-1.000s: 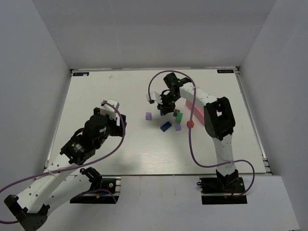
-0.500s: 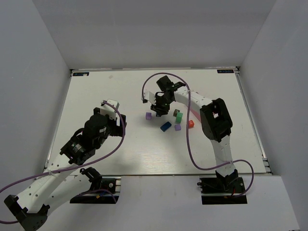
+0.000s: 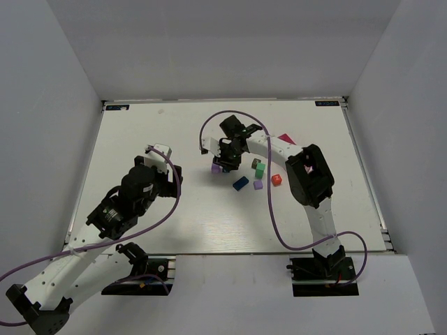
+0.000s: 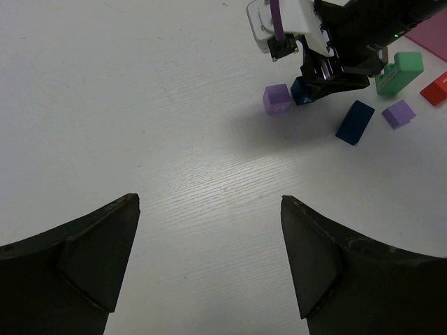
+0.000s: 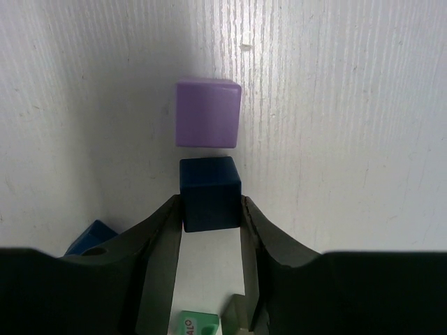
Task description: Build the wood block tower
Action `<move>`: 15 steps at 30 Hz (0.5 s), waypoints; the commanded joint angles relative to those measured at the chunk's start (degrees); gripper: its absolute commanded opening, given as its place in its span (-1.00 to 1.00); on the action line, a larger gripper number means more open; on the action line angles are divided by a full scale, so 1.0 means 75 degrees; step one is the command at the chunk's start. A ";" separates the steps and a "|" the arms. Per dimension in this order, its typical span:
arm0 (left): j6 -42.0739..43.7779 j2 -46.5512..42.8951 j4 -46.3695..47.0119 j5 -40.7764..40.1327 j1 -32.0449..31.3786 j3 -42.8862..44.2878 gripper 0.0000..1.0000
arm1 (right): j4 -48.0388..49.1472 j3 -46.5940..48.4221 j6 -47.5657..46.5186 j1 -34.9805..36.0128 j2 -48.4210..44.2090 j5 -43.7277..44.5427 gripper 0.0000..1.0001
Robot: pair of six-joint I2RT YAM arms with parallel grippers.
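Observation:
My right gripper (image 5: 209,209) is shut on a dark blue cube (image 5: 209,193) and holds it right beside a lilac cube (image 5: 207,113), which lies on the table just past the fingertips. In the top view the right gripper (image 3: 223,160) is next to the lilac cube (image 3: 216,167). A blue brick (image 3: 240,183), a small lilac block (image 3: 258,185), a green block (image 3: 259,169) and a red block (image 3: 275,180) lie to its right. My left gripper (image 4: 208,202) is open and empty over bare table, well left of the blocks.
A pink tray (image 3: 286,141) lies behind the blocks, mostly hidden by the right arm. The right arm's purple cable (image 3: 269,202) loops over the table. White walls enclose the table on three sides.
My right gripper has moved left with the dark blue cube, from beside the green block to next to the lilac cube. The left arm has not moved.

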 commanded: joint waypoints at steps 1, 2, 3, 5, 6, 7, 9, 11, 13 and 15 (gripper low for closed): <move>-0.0019 -0.0125 0.0095 0.0081 0.0036 -0.0042 0.84 | 0.0190 0.0010 0.0090 0.0029 -0.0069 0.0105 -0.58; -0.0019 -0.0125 0.0095 0.0081 0.0036 -0.0042 0.84 | 0.0201 -0.0014 0.0090 0.0017 -0.0081 0.0105 -0.56; -0.0019 -0.0125 0.0095 0.0081 0.0036 -0.0042 0.84 | 0.0178 0.0009 0.0102 0.0040 -0.0081 0.0105 -0.56; -0.0019 -0.0125 0.0095 0.0081 0.0036 -0.0042 0.84 | 0.0178 0.0033 0.0055 0.0052 -0.0046 0.0129 -0.56; -0.0019 -0.0125 0.0095 0.0081 0.0036 -0.0042 0.84 | 0.0166 0.0045 0.0043 0.0075 -0.0023 0.0106 -0.53; -0.0019 -0.0125 0.0095 0.0081 0.0036 -0.0042 0.84 | 0.0166 0.0033 0.0043 0.0064 -0.0034 0.0129 -0.53; -0.0019 -0.0125 0.0095 0.0081 0.0036 -0.0042 0.84 | 0.0143 0.0045 0.0020 0.0111 -0.0022 0.0141 -0.50; -0.0019 -0.0125 0.0095 0.0081 0.0036 -0.0042 0.84 | 0.0143 0.0056 0.0008 0.0099 0.0012 0.0152 -0.50; -0.0019 -0.0125 0.0095 0.0081 0.0036 -0.0042 0.84 | 0.0119 0.0068 -0.0004 0.0111 0.0036 0.0141 -0.50; -0.0019 -0.0125 0.0095 0.0081 0.0036 -0.0042 0.84 | 0.0096 0.0080 -0.0051 0.0122 0.0036 0.0082 -0.47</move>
